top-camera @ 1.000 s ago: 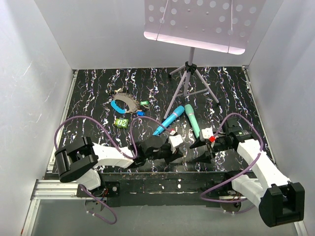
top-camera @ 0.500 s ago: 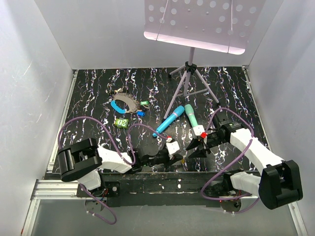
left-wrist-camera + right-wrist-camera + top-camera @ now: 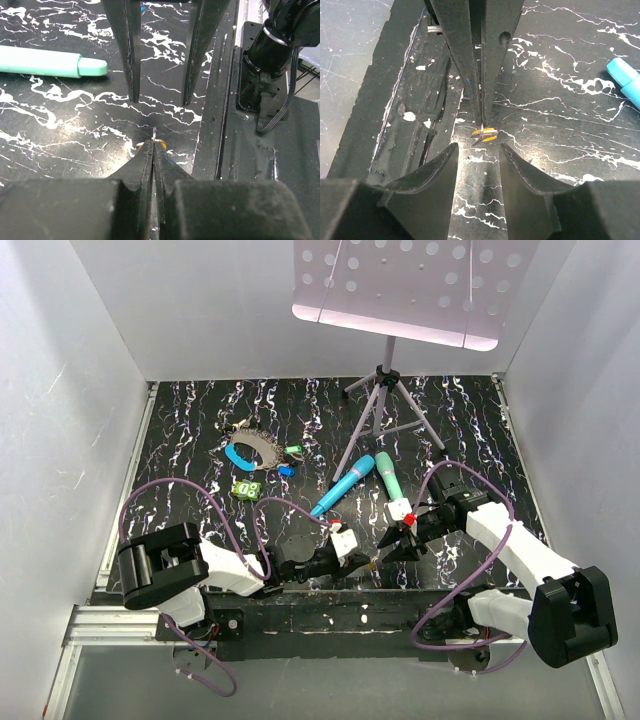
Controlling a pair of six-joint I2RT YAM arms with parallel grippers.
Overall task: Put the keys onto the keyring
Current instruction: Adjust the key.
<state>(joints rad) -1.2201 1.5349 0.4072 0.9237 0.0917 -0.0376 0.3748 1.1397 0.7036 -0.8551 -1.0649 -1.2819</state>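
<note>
My left gripper [image 3: 366, 561] lies low near the table's front edge, shut on a yellow-headed key [image 3: 373, 563]. In the left wrist view the shut gripper [image 3: 153, 143] pinches the key's thin metal, with the yellow head [image 3: 162, 145] just under the tips. My right gripper [image 3: 388, 544] is open and faces the left one. In the right wrist view the right gripper [image 3: 478, 152] has the yellow key [image 3: 484, 133] just ahead of its gap, not touching. The keyring [image 3: 250, 450], grey with a blue section, lies at the back left, with a green key [image 3: 294, 450] and a blue key [image 3: 285, 470] beside it.
A blue marker [image 3: 342, 485] and a teal marker [image 3: 390, 483] lie mid-table; the teal one shows in the left wrist view [image 3: 50, 62]. A green tag [image 3: 246, 489] lies near the keyring. A music stand tripod [image 3: 385, 400] stands at the back. The table's front rail [image 3: 395, 100] is close.
My left gripper has stayed near the front edge with the yellow key. My right gripper has swung left and now faces it closely.
</note>
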